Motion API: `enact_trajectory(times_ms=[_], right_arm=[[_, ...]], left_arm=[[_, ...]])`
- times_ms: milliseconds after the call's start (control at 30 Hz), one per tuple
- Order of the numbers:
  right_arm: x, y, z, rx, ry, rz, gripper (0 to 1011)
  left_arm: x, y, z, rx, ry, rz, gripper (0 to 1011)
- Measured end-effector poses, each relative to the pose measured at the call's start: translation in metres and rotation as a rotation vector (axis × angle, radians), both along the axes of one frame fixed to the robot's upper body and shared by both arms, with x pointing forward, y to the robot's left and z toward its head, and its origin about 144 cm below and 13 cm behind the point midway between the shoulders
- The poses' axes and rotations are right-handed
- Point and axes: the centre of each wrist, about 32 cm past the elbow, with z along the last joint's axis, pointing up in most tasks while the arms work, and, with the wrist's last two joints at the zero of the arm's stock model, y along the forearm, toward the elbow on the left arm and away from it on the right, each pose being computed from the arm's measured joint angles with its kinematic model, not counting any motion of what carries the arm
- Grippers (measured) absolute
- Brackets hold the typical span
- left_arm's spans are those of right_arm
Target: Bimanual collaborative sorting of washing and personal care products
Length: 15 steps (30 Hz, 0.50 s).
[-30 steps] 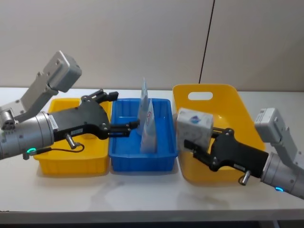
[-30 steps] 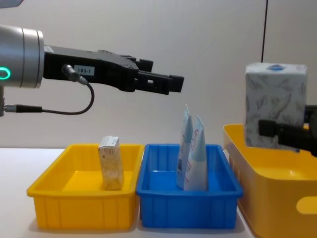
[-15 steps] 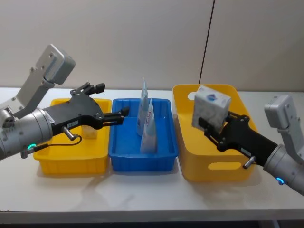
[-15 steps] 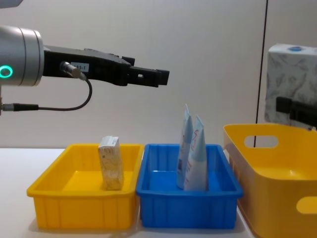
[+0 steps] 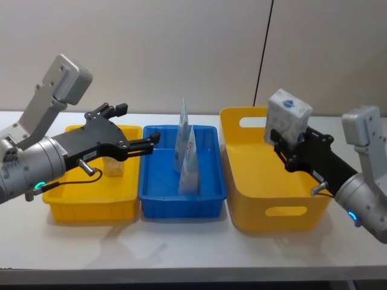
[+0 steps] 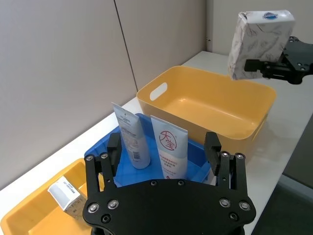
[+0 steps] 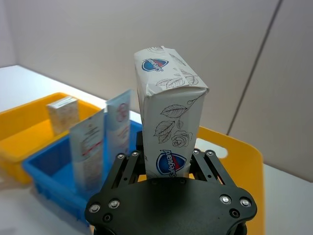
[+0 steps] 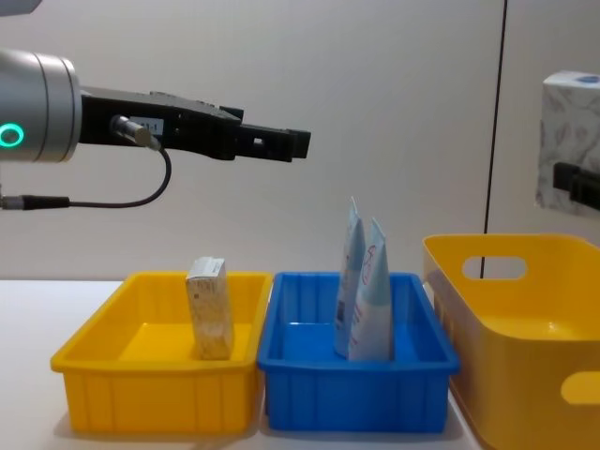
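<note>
White table (image 5: pixel 181 251) is noted bearing a small yellow bin (image 5: pixel 84 205), a blue bin (image 5: pixel 181 206) and a large yellow bin (image 5: pixel 266 212) in a row. A leaf-printed pack (image 5: pixel 289 118) is held clamped in the right gripper (image 5: pixel 287 144) above the large bin. The left gripper (image 8: pixel 286 143) is held wide apart and empty, high above where the small yellow and blue bins meet. Two tubes (image 5: pixel 187 154) are stood in the blue bin, and a carton (image 8: pixel 210 307) in the small one.
</note>
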Motion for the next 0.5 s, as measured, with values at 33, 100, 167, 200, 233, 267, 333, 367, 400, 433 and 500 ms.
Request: enact_trajectory(times_ms=[33,100,167,200,233,267,333,367,400,433,500], right_arm=[[0.001,0.001,0.000,0.003,0.001,-0.012,370],[0.002,0.004,0.001,0.007,0.009,-0.051,370],[0.004,0.006,0.001,0.010,0.013,-0.076,370],[0.005,0.008,0.001,0.012,0.017,-0.089,370],[0.006,0.010,0.001,0.014,0.027,-0.117,370],[0.007,0.011,0.001,0.017,0.029,-0.125,370],[0.010,0.015,0.001,0.021,0.044,-0.166,370],[0.011,0.016,0.001,0.021,0.050,-0.179,370],[0.012,0.017,0.001,0.022,0.055,-0.191,370],[0.014,0.020,0.001,0.023,0.070,-0.219,370],[0.016,0.023,0.001,0.026,0.083,-0.244,370]], left_arm=[[0.000,0.000,0.000,0.000,0.000,0.001,1001],[0.000,0.000,0.000,0.000,0.000,0.004,1001],[0.000,0.000,0.000,-0.001,0.000,0.007,1001],[0.000,0.000,0.000,-0.001,0.000,0.008,1001],[0.000,0.000,0.000,-0.001,0.000,0.008,1001],[0.000,0.000,0.000,-0.001,0.001,0.010,1001],[0.000,0.000,0.000,-0.001,0.001,0.011,1001],[0.000,0.000,0.000,-0.001,0.001,0.012,1001],[0.000,0.000,0.000,-0.002,0.001,0.013,1001],[0.000,0.000,0.000,-0.002,0.001,0.013,1001],[0.000,0.000,0.000,-0.002,0.001,0.015,1001]])
